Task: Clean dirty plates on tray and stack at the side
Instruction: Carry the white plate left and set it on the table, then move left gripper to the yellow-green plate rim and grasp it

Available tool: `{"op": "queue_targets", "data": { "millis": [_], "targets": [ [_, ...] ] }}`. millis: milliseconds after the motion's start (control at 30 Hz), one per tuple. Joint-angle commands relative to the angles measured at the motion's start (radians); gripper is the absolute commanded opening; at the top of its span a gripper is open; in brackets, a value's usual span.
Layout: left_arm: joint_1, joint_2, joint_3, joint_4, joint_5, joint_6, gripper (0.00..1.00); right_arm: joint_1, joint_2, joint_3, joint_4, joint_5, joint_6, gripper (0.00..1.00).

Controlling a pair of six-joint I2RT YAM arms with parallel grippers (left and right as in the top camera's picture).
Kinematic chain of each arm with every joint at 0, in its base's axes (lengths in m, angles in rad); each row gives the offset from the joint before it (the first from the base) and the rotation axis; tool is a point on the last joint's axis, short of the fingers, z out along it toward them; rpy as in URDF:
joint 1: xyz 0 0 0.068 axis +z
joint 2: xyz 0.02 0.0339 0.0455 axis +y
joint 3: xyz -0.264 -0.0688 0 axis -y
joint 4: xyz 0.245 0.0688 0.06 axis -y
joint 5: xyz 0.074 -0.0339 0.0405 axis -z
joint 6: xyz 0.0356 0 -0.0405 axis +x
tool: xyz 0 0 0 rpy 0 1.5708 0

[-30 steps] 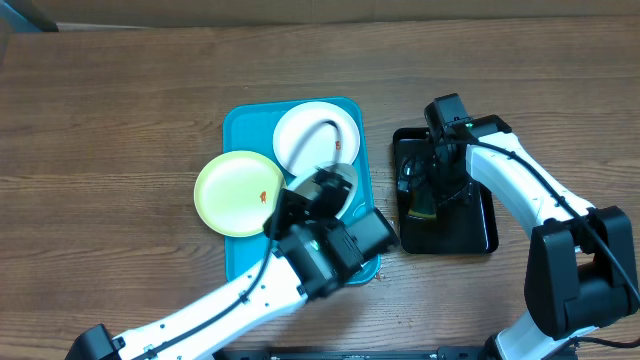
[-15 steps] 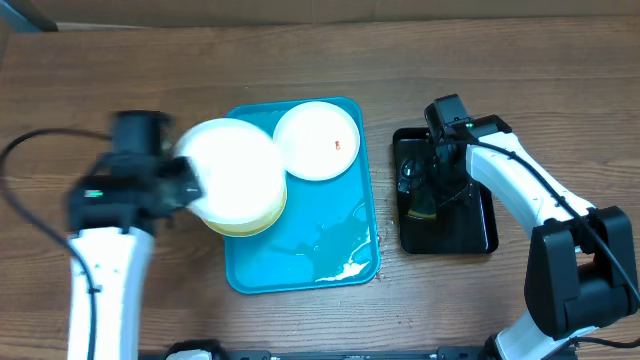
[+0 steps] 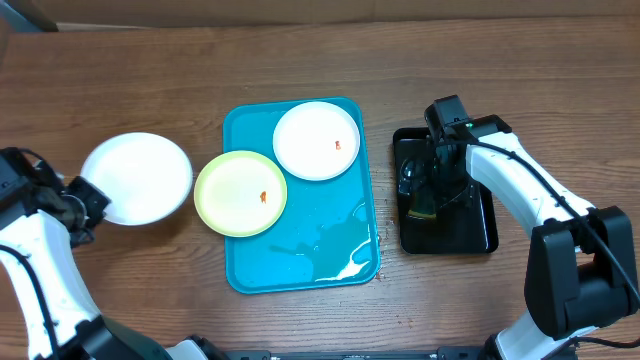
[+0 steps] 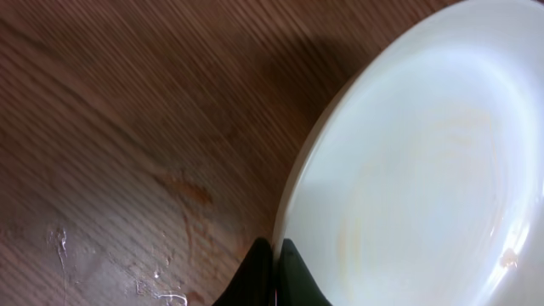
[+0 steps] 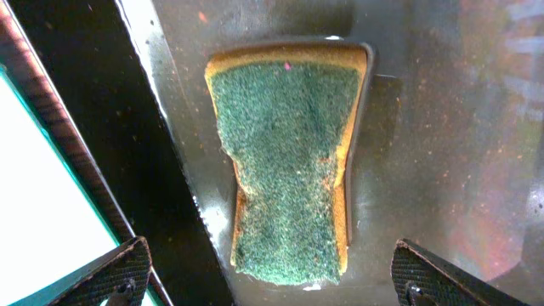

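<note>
The jaws of the left gripper [image 4: 274, 265] are closed tight on the rim of a white plate [image 4: 425, 161], one dark finger [image 4: 251, 276] on each side of the edge. In the left wrist view this grip is at the bottom centre, and the plate fills the right half of the frame. Its surface shows only faint pale marks. In the overhead view the plate is at the left, outside the tray, over the bare wood of the table [image 3: 150, 70]. It is held up off the wood.

The jaws of the right gripper [image 5: 276, 276] stand wide apart and hold nothing. Between them, in the middle of the right wrist view, lies a green sponge [image 5: 289, 161] with a yellow edge. It lies flat in the wet black tray [image 5: 442, 127], which is at the right of the overhead frame.

The turquoise tray [image 3: 300, 260] is in the centre of the overhead frame. A second white plate [image 3: 316, 140] with a small orange-red smear lies in its upper right part. A yellow-green plate [image 3: 240, 193], also smeared, lies over the tray's left rim, partly on the tray and partly outside. Water and some foam are in the tray's lower right corner.
</note>
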State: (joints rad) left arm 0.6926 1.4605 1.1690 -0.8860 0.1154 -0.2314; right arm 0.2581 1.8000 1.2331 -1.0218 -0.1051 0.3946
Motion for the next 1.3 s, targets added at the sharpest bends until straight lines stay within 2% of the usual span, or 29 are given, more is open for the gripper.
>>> {"op": "queue_targets", "data": {
  "millis": [0,167,667,700,733,767,800,967,1133,1267],
  "targets": [
    [0.017,0.032,-0.003,0.066,-0.05,0.022,0.04,0.007,-0.006,-0.004,-0.006,-0.005,-0.003,0.92],
    [0.014,0.101,-0.003,0.158,-0.074,0.022,0.04,0.007,-0.006,-0.004,-0.004,-0.005,-0.003,0.92],
    [0.021,0.326,-0.003,0.299,-0.113,0.027,0.06,0.007,-0.006,-0.004,-0.027,-0.005,-0.003,0.92],
    [0.021,0.327,-0.003,0.307,-0.127,0.027,0.3,0.007,-0.006,-0.004,-0.032,-0.005,-0.003,0.92],
    [0.021,0.325,-0.002,0.309,-0.126,0.027,0.47,0.007,-0.006,-0.004,-0.032,-0.005,-0.003,0.92],
    [0.021,0.325,0.0,0.309,-0.122,0.026,0.61,0.007,-0.006,-0.004,-0.032,-0.005,-0.003,0.92],
    [0.021,0.323,0.003,0.306,-0.112,0.026,0.68,0.007,-0.006,-0.004,-0.031,-0.005,-0.003,0.92],
    [0.02,0.308,0.04,0.243,-0.08,0.026,0.79,0.007,-0.006,-0.004,-0.033,-0.005,-0.003,0.92],
    [-0.008,0.256,0.137,0.117,0.014,0.033,0.79,0.007,-0.006,-0.004,-0.035,-0.006,-0.016,0.92],
    [-0.091,0.191,0.211,-0.016,0.126,0.079,0.78,0.007,-0.006,-0.003,-0.02,-0.073,-0.166,0.88]
  ]
}}
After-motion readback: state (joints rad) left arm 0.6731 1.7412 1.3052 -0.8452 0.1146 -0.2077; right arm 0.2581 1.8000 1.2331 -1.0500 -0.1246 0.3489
